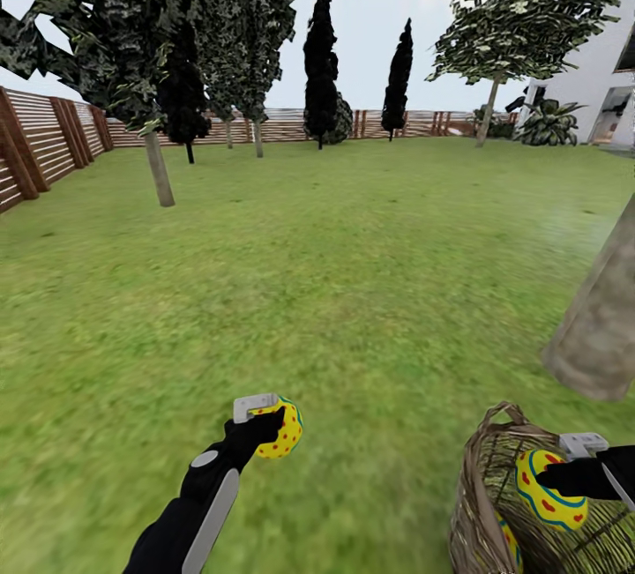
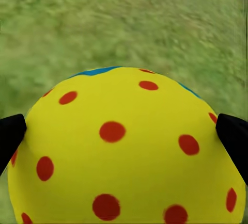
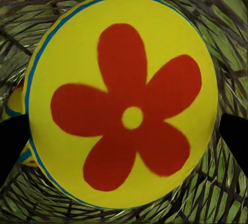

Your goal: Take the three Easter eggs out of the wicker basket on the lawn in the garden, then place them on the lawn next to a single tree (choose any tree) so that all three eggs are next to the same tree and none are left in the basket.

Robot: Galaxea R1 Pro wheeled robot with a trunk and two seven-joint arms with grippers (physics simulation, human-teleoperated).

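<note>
my left tool (image 1: 267,422) grips one dotted egg (image 1: 285,429) over the lawn (image 1: 353,292), clear of the wicker basket (image 1: 481,503). my right tool (image 1: 564,473) grips a second egg (image 1: 549,488) at the basket's mouth. a third egg (image 1: 509,540) lies inside. three eggs counted; none is placed by the tree (image 1: 600,318) yet, i judge.

The left arm (image 1: 190,503) is glossy black with a long light-grey panel along its forearm and a small grey oval patch nearer the wrist. Its gripper (image 1: 265,420) has a pale grey bracket on top and black fingers (image 2: 10,136). The right gripper (image 1: 578,468) looks the same: grey block, black body.
</note>
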